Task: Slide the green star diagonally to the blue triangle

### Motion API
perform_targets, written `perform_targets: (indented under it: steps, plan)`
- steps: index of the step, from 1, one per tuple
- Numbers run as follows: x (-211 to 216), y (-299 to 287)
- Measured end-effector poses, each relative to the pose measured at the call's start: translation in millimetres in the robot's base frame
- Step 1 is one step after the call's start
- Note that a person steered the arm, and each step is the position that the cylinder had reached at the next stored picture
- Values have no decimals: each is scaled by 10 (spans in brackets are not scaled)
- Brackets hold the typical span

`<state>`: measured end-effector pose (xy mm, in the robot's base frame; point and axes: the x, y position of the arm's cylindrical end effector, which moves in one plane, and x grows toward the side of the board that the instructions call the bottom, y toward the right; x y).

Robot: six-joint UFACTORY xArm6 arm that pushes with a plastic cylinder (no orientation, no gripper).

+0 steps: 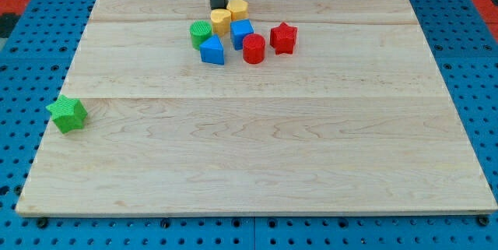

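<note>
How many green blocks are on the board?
2. The green star sits alone near the view's left edge. The green cylinder is in the cluster near the top, just left of the blue triangle. None seems hidden.

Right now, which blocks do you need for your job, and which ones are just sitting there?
For the job:
green star, near the board's left edge
blue triangle, in the cluster near the view's top
my tip, just above that cluster

Just lying about:
green round block
two yellow blocks
blue cube
red cylinder
red star
</note>
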<state>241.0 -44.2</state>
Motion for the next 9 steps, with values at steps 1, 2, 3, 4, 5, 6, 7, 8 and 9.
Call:
perform_targets:
  steps: [1, 2, 3, 4, 5, 6, 7, 8, 9]
  plan:
    - [0, 125]
    - [6, 51]
    - [62, -237]
    - [272, -1215]
    - [740, -2126]
    - [1407, -2593]
    - [1914, -2580]
    - [2163, -2430]
    - [2459, -2430]
